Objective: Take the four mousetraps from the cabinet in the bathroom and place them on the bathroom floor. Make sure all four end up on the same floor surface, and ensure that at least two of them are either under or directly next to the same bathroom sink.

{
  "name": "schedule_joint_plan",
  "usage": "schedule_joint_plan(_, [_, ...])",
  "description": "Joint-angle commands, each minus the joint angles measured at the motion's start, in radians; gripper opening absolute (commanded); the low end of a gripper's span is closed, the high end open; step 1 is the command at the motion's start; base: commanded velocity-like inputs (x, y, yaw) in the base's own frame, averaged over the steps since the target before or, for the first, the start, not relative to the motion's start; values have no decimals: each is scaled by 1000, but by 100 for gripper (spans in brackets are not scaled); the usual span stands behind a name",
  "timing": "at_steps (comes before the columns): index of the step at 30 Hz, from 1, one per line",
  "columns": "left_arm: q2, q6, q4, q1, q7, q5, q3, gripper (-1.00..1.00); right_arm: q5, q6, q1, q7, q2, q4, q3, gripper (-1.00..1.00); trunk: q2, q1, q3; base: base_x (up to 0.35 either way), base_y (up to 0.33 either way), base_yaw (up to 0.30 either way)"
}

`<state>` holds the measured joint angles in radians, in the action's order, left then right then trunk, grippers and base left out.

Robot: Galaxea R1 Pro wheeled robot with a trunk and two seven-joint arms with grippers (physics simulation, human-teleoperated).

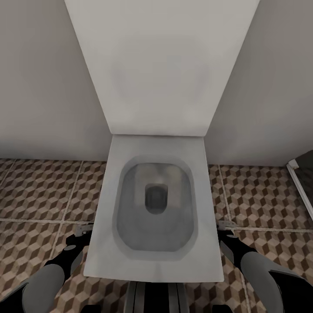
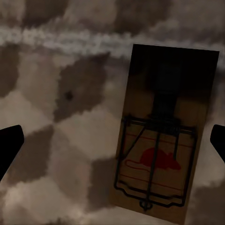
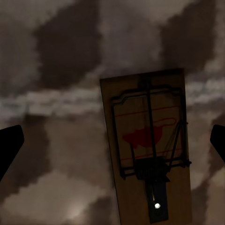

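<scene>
Two mousetraps (image 2: 161, 140) (image 3: 147, 150) lie flat on tiles between each gripper's spread fingers (image 2: 9, 145).

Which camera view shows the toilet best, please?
The head view: the white toilet sits centred, with its open bowl and raised lid seen from above and patterned floor on both sides. The left wrist view shows a mousetrap lying on the tiles; the right wrist view shows another mousetrap.

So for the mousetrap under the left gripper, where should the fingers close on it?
Across the long edges of the mousetrap, coming straight down from above. It lies flat on the bathroom floor, so the thin wooden slab offers just its side edges. Best on the bare end, clear of the wire bar. The left gripper looks open.
</scene>
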<state>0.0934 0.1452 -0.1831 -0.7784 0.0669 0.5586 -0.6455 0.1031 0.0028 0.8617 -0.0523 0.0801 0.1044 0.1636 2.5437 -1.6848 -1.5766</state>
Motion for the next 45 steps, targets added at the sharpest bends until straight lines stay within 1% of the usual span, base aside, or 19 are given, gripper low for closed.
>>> schedule_joint_plan(1, [0, 5, 2, -1, 4, 11, -6, 100, 10, 0, 0, -1, 0, 0, 8, 100, 0, 0, 0, 0, 0, 0])
schedule_joint_plan(19, [-1, 22, -18, -1, 4, 20, -3, 100, 13, -2, 0, -1, 0, 0, 8, 100, 0, 0, 0, 0, 0, 0])
schedule_joint_plan(24, [-2, 41, -21, -1, 4, 21, -2, 100, 13, -15, 0, -1, -1, 0, 8, 100, 0, 0, 0, 0, 0, 0])
schedule_joint_plan(31, [-5, 106, -23, -1, 14, 22, 0, 100, 12, -35, 0, -1, -1, 0, 8, 100, 0, 0, 0, 0, 0, 0])
schedule_joint_plan(37, [-5, 126, -24, -1, 17, 20, -4, 100, 12, -39, 0, -1, -1, 0, 8, 100, 0, 0, 0, -34, 0, 0])
schedule_joint_plan(45, [-4, 132, -24, -1, 16, 12, -9, 100, 12, -41, 0, -1, -1, 0, 8, 100, 0, 0, 0, -228, 0, 0])
